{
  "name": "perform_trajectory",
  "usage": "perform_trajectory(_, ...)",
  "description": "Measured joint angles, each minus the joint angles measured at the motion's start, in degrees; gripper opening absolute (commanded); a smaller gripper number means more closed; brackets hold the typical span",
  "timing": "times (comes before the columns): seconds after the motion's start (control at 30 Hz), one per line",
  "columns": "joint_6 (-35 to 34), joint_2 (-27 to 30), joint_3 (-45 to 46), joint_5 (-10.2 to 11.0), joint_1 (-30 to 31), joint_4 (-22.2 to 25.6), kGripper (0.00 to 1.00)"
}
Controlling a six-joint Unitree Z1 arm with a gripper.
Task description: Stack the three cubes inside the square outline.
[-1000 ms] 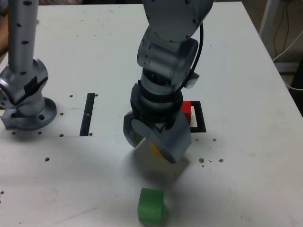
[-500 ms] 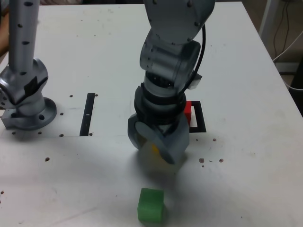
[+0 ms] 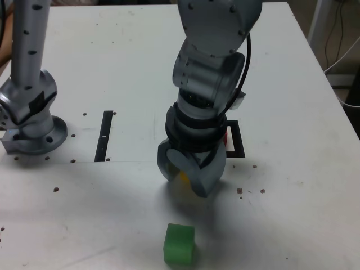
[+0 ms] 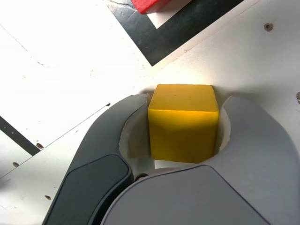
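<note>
In the wrist view the yellow cube (image 4: 183,122) rests on the white table with my gripper (image 4: 186,99) shut on it, a grey jaw pressed against each side. The exterior view gives only a yellow sliver (image 3: 184,176) between the jaws of the gripper (image 3: 188,174). The red cube (image 4: 152,4) sits inside the square outline (image 4: 187,28), just beyond the yellow cube. My arm hides most of it in the exterior view, leaving a red edge (image 3: 226,136) and the outline's right side (image 3: 239,143). The green cube (image 3: 179,243) lies alone near the front edge.
A thin black strip (image 3: 104,135) lies on the table at the exterior view's left of the gripper. A grey metal post on a round base (image 3: 31,112) stands at the far left. Cables hang past the table's right edge (image 3: 337,62).
The jaws have closed from wide apart onto the yellow cube. The arm has shifted slightly toward the exterior view's right.
</note>
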State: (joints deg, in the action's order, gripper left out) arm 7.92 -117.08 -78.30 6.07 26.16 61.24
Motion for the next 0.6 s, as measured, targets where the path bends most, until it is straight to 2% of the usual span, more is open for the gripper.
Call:
perform_trajectory(0.17,-0.05,-0.03,-0.13,0.31,-0.03,0.14,0.31)
perform_trajectory(0.47,-0.31,-0.11,-0.31,1.46,-0.07,0.4,0.14)
perform_trajectory(0.6,-0.62,0.72,0.03,1.55,-0.07,0.33,0.12)
